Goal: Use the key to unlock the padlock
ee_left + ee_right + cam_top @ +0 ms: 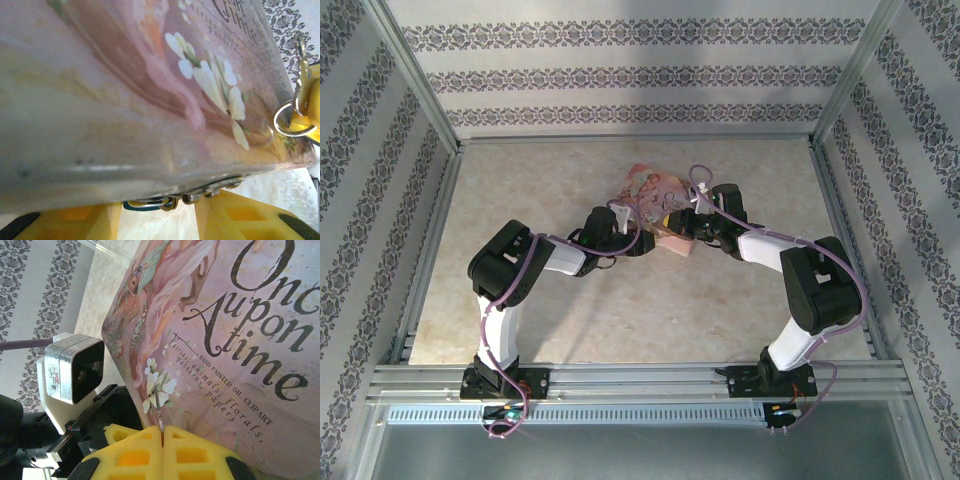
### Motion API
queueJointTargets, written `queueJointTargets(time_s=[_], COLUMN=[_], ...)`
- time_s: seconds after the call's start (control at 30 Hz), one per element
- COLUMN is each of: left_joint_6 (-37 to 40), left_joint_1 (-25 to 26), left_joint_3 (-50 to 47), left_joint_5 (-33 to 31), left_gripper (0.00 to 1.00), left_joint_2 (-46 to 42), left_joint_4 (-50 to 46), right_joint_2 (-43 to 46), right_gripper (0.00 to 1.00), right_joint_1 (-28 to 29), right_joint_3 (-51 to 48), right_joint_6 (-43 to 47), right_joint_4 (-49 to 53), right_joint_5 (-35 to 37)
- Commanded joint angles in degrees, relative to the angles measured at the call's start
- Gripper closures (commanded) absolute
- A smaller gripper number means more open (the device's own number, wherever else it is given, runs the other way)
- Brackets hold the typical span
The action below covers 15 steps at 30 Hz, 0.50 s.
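I am looking down on a pink floral-printed box [655, 192] lying just past the table's centre toward 12 o'clock. My left gripper [157, 217] is sitting at the box's 8 o'clock, its jaws standing partly apart. The tiny teal padlock [145, 204] is hanging in the gap between them at the box's edge. My right gripper [162, 430], at 4 o'clock, is pinching the key [158, 407] between closed pads.

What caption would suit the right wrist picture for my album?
Shut yellow fingers of the right gripper pinch the key, seen edge-on, before the pink printed box.
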State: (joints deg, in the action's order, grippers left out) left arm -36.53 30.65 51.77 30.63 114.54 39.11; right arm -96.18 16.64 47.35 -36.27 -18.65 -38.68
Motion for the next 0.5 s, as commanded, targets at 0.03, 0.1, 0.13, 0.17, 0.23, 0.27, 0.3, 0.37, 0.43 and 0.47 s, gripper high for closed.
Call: queueJointTargets(time_s=[0.03,0.1,0.13,0.17,0.23,0.27,0.3,0.37,0.43,0.47], left_joint_6=[-3.0,-4.1,-4.8,-5.4,-6.4,-6.7,-7.0,-7.4,-7.9,-8.3], left_joint_1=[1.6,1.8,1.9,1.9,2.0,2.0,2.0,2.0,2.0,2.1], left_joint_3=[0.8,0.9,0.9,0.9,1.0,1.2,1.2,1.5,1.5,1.5], left_joint_5=[-0.8,-1.3,-1.5,-1.6,-2.0,-2.2,-2.3,-2.6,-2.9,-2.9], left_gripper=[0.58,0.58,0.58,0.59,0.6,0.6,0.61,0.61,0.62,0.62], left_joint_2=[0.9,1.2,1.3,1.4,1.7,1.9,2.0,2.2,2.4,2.5], left_joint_4=[5.3,5.3,5.6,5.8,6.1,6.1,6.0,5.8,6.0,6.0], right_joint_2=[-1.9,-2.0,-2.0,-2.0,-2.1,-2.1,-2.1,-2.1,-2.1,-2.1], right_gripper=[1.0,1.0,1.0,1.0,1.0,1.0,1.0,1.0,1.0,1.0], right_joint_1=[0.2,0.3,0.3,0.3,0.4,0.3,0.3,0.4,0.4,0.4], right_joint_3=[-1.6,-1.6,-1.6,-1.6,-1.7,-1.7,-1.6,-1.7,-1.8,-1.8], right_joint_6=[0.1,0.0,0.0,0.0,0.0,0.0,0.0,-0.1,-0.2,-0.2], right_joint_4=[2.3,2.2,2.2,2.1,2.2,2.1,2.1,2.0,2.0,1.9], right_joint_5=[0.9,0.9,0.9,0.9,0.9,0.9,0.9,0.8,0.9,0.9])
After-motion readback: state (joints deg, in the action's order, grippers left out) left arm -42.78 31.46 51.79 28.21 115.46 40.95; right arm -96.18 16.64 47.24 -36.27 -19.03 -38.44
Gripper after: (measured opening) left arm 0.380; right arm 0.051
